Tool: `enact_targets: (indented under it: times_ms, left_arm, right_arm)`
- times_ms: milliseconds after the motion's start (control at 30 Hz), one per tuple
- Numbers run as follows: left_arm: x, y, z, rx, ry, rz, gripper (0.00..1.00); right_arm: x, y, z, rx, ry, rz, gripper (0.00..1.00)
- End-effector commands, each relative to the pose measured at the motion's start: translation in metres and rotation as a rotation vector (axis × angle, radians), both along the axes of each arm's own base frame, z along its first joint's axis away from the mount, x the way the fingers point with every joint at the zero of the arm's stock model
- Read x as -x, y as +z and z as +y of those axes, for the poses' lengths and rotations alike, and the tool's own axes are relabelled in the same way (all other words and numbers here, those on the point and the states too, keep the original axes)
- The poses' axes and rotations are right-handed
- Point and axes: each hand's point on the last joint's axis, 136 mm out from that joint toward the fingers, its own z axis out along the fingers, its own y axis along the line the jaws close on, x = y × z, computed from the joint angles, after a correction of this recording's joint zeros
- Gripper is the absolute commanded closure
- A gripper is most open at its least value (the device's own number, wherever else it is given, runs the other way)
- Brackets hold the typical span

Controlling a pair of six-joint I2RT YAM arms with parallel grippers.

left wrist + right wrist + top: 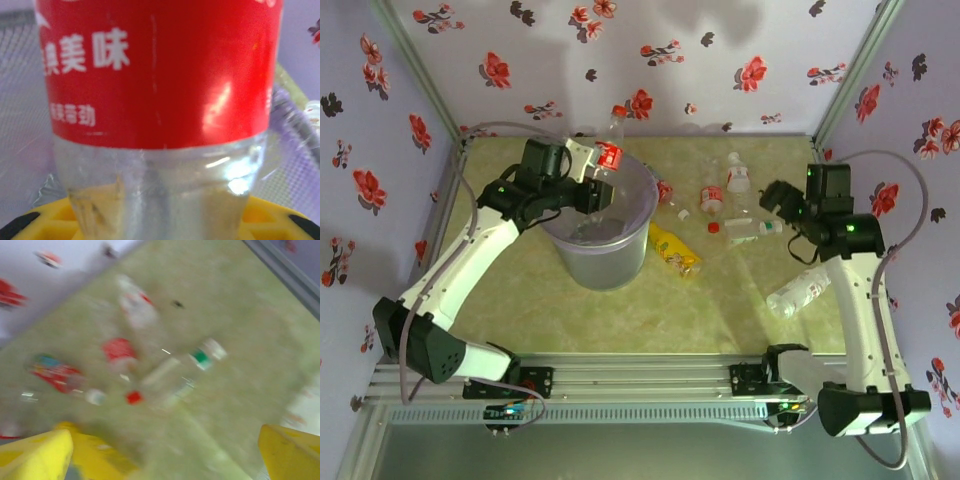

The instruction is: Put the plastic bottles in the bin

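**Thin, light bottle pinched over the bin**

Nearest, a clear bottle (798, 292) lies well right of the bin (605, 260), and a yellow-labelled bottle (675, 250) lies just beside it. Over its far rim, the left gripper (592, 163) pinches a red-labelled bottle (609, 153). It looks light, crushable and slick, so a mid-body hold suits it. Farther right, the right gripper (778, 200) is spread wide near crowded loose bottles (712, 198) and a red cap (714, 227).

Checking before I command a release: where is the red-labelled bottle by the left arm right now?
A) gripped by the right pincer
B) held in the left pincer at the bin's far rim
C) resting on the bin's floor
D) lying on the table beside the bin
B: the top view shows the red-labelled bottle held in the left pincer, raised over the far rim of the bin.
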Motion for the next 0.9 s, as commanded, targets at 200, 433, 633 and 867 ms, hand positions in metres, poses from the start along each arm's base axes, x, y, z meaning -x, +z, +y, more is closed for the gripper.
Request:
enact_targets:
  times_ms: [200, 433, 633, 867]
  left_arm:
    - [0.003, -0.038, 0.009, -0.037, 0.028, 0.028, 0.62]
    - [0.004, -0.064, 0.009, -0.073, 0.020, 0.068, 0.60]
    - [0.004, -0.075, 0.010, -0.090, 0.016, 0.080, 0.52]
    - [0.004, -0.082, 0.010, -0.103, 0.007, 0.085, 0.35]
  right_arm:
    - [0.022, -0.051, -0.040, 0.105, -0.154, 0.131, 0.05]
    - [0.054, -0.064, -0.087, 0.214, -0.356, 0.137, 0.04]
    - [0.063, -0.115, -0.102, 0.080, -0.415, 0.245, 0.03]
    - [0.059, -0.156, -0.106, -0.034, -0.441, 0.295, 0.02]
